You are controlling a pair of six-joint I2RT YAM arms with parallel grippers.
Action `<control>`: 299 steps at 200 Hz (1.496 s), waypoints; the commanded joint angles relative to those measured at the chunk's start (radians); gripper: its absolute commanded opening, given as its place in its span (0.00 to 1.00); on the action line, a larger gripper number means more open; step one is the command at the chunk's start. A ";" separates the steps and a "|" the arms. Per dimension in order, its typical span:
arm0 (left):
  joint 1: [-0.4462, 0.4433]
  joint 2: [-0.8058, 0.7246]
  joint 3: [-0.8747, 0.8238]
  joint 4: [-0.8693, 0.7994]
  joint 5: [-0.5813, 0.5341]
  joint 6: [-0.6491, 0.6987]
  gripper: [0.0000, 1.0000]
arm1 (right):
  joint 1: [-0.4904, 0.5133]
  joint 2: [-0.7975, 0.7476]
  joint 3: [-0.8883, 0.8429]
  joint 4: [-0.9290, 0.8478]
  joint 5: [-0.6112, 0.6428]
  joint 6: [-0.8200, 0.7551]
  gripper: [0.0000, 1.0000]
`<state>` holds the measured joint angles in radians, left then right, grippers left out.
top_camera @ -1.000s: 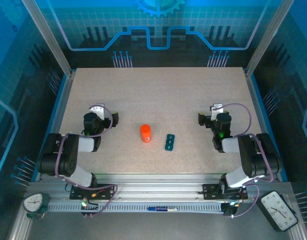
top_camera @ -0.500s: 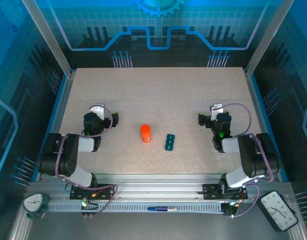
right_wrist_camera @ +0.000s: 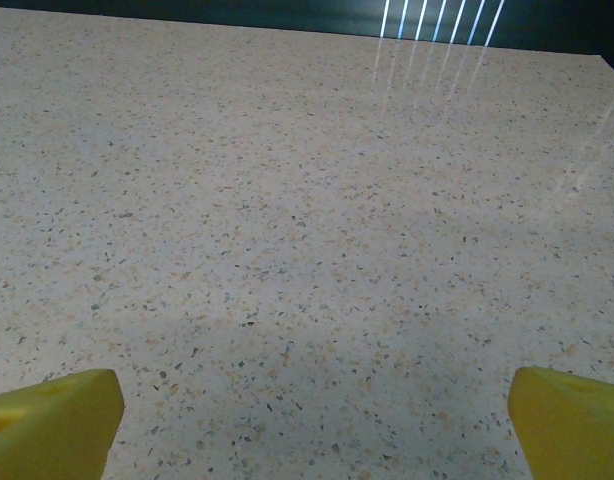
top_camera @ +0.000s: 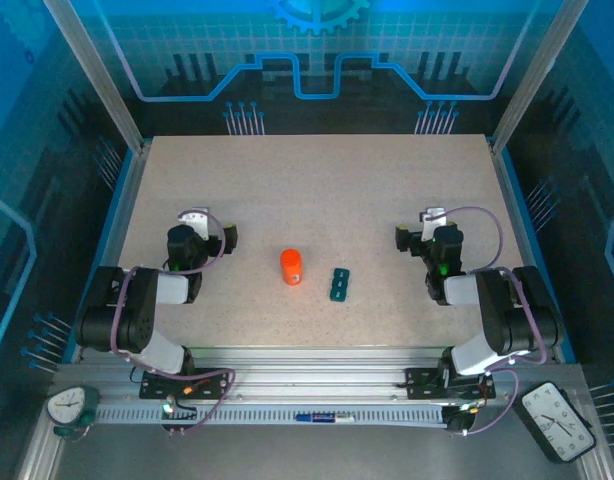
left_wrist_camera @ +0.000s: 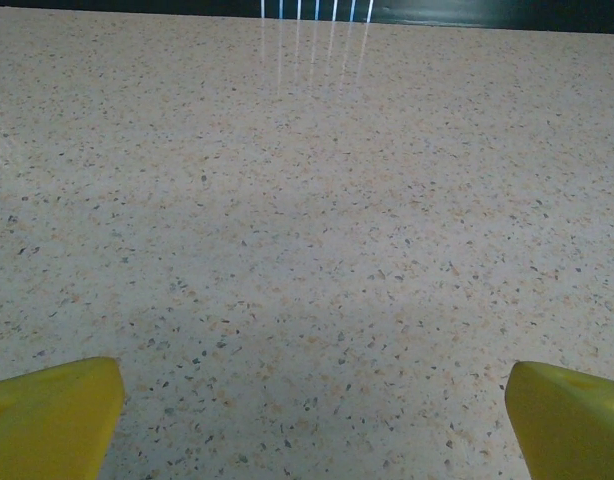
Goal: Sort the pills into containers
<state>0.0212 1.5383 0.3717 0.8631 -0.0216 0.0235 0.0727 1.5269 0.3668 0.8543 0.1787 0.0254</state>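
The dark-teal containers, a short strip of joined cells, lie flat on the speckled tabletop just beside the upright orange bottle, on its right and a little nearer the arm bases, not touching it. I can't make out whether anything sits in the cells. The left tool is well off to the bottle's left, and the right tool is well off to its right, beyond the strip. Both have their yellow fingertips spread wide over bare tabletop, holding nothing.

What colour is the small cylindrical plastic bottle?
Orange: the cylindrical bottle shows best in the top external view.
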 commanded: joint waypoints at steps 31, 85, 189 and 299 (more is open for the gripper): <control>-0.007 -0.087 0.039 -0.078 -0.058 -0.046 0.99 | -0.008 -0.165 0.170 -0.343 0.012 0.011 1.00; -0.006 -0.276 0.093 -0.289 -0.110 -0.093 0.99 | -0.070 -0.212 0.415 -0.833 -0.003 0.380 1.00; -0.121 -0.470 0.307 -0.759 0.073 -0.386 0.99 | 0.252 -0.393 0.356 -1.216 -0.225 0.414 0.91; -0.216 -0.431 0.303 -0.786 -0.011 -0.440 0.99 | 0.696 -0.202 0.390 -1.272 0.026 0.609 0.96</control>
<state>-0.1864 1.0931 0.6506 0.0830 -0.0109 -0.3870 0.7059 1.2594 0.7200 -0.3767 0.1261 0.5396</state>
